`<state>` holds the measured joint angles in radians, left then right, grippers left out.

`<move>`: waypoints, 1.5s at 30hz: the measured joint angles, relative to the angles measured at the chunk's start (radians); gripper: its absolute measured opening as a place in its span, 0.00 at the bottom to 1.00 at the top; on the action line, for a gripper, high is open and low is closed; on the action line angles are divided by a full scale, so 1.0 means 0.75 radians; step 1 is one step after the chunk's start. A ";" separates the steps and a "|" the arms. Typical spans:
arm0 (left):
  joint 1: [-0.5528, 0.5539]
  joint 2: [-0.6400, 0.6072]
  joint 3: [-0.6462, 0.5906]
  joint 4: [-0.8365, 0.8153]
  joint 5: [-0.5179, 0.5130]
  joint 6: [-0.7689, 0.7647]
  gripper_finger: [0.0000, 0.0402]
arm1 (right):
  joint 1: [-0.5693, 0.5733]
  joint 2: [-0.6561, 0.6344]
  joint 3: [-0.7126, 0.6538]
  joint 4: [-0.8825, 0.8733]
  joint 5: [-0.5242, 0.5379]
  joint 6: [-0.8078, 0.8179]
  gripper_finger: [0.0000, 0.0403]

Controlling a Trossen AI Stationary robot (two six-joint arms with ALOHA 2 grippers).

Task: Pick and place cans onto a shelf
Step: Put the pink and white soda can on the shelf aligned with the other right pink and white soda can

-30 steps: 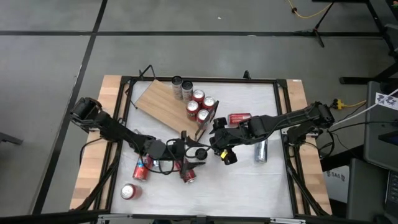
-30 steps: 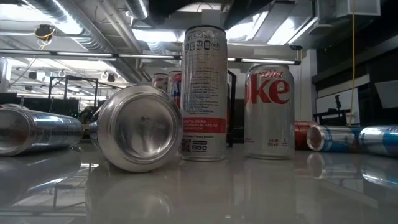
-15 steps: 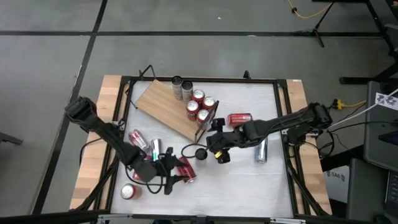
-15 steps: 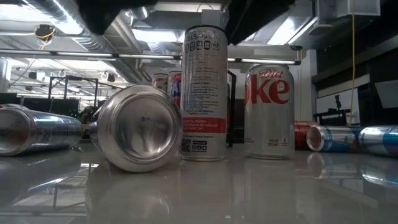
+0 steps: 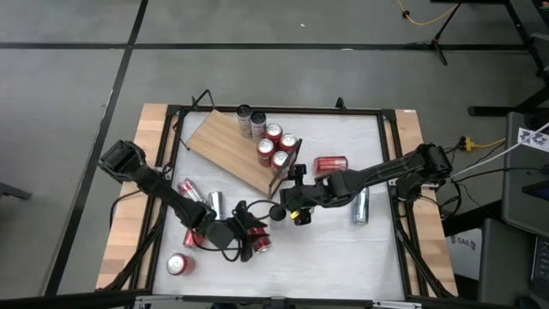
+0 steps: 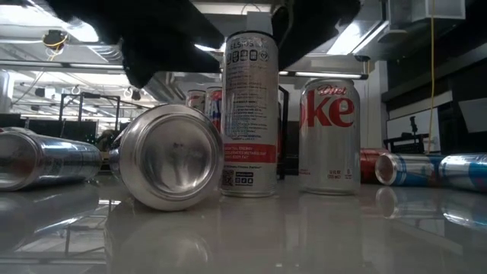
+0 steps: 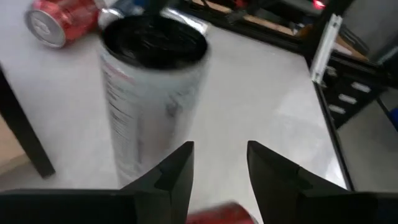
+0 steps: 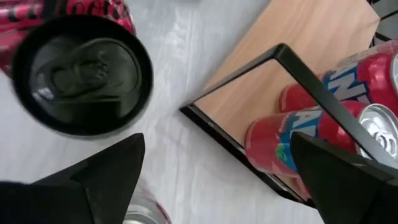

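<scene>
We found the left end effector low over the near part of the surface, fingers partly drawn in above a lying red can; whether they gripped it we could not tell. The right end effector stood wide open, empty, beside an upright dark-topped can near the shelf. We judged the left should finish closing squarely across the can's body before lifting, staying clear of the neighbouring silver can.
</scene>
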<state>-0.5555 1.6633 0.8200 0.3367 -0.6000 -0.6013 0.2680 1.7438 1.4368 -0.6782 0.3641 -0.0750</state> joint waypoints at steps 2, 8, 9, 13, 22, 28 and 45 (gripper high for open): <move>0.020 0.000 0.000 0.002 -0.002 0.001 0.35 | 0.000 0.003 0.003 0.011 -0.010 0.000 0.97; 0.055 0.000 0.000 0.005 -0.010 0.001 0.35 | 0.001 0.006 0.001 -0.004 -0.110 -0.004 0.97; 0.060 0.000 0.000 0.005 -0.012 0.004 0.35 | 0.000 0.006 0.001 -0.005 -0.120 -0.005 0.97; 0.069 -0.001 0.000 -0.023 -0.023 0.012 0.35 | 0.000 0.005 0.001 -0.010 -0.136 -0.005 0.97; 0.064 -0.002 0.000 -0.117 -0.175 0.014 0.35 | 0.002 0.005 0.001 0.019 -0.326 0.004 0.97; 0.065 -0.002 0.000 -0.162 -0.278 0.015 0.35 | 0.002 0.005 0.001 0.062 -0.386 0.002 0.97; -0.028 -0.037 -0.001 -0.148 -0.106 0.009 0.35 | 0.001 -0.048 0.005 -0.051 -0.254 -0.005 0.97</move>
<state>-0.5768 1.6352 0.8196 0.2260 -0.6792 -0.5947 0.2687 1.7078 1.4406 -0.7163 0.1734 -0.0790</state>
